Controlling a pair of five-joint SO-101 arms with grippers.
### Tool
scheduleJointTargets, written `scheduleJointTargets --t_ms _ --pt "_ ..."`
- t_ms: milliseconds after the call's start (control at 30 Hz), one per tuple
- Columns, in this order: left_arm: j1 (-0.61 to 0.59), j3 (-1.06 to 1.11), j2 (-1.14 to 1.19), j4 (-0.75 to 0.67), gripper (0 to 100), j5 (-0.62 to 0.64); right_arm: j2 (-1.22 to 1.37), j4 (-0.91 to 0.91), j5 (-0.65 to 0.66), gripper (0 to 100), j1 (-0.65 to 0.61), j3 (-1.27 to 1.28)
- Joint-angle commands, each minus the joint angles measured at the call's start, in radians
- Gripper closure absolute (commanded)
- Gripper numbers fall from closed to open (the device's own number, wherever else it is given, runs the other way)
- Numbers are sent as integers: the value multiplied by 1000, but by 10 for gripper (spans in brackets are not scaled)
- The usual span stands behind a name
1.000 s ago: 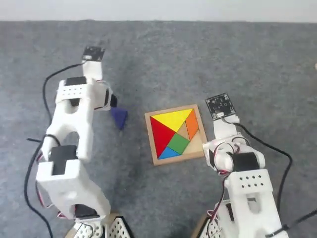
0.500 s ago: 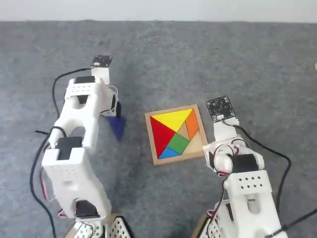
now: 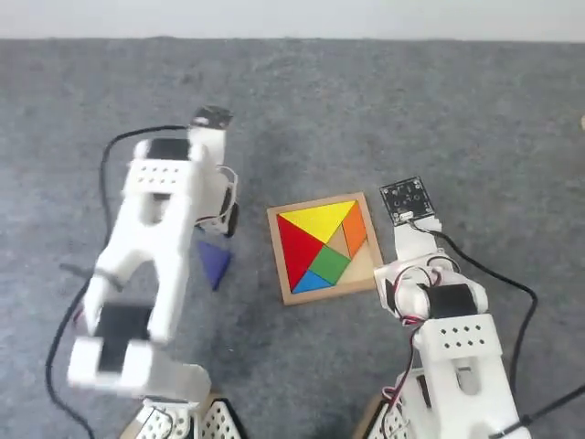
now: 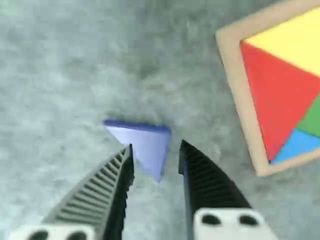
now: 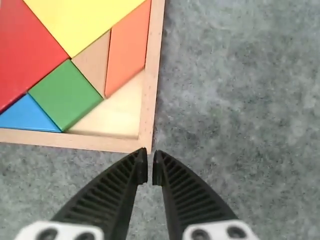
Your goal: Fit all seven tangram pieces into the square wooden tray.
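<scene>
The square wooden tray [image 3: 277, 256] lies mid-table holding yellow, red, orange, green, light-blue and tan pieces, with a bare triangular gap [image 5: 112, 117] at one corner. A dark-blue triangle [image 3: 215, 263] lies on the grey cloth left of the tray. In the left wrist view my left gripper [image 4: 156, 146] is open and straddles the point of this triangle [image 4: 145, 140]; one finger [image 4: 125, 162] touches its edge. My right gripper [image 5: 149, 167] is shut and empty, just outside the tray rim [image 5: 145, 135] by the gap.
Grey cloth covers the whole table. The left arm [image 3: 164, 201] stands over the space left of the tray, the right arm [image 3: 439, 302] at the tray's right front. Open cloth lies behind the tray.
The left arm has swung right toward the tray, and the blue triangle has slid toward the table's front with it. The right arm has kept still.
</scene>
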Motion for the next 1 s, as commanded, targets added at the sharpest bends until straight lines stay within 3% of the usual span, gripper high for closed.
scheduleJointTargets --t_ms 0,267,533,867,967 --pt "-60 93 -304 -63 862 6 -18 -19 -9 964 8 -6" --pt "-155 441 -344 -239 862 -115 -18 -21 -11 964 8 -6" --pt "-160 509 -215 -374 862 -120 -21 -21 -11 964 8 -6" --pt "98 506 -68 -456 862 -66 -19 -19 -11 964 8 -6" --pt "112 504 -69 -453 862 -69 -18 -19 -11 964 8 -6"
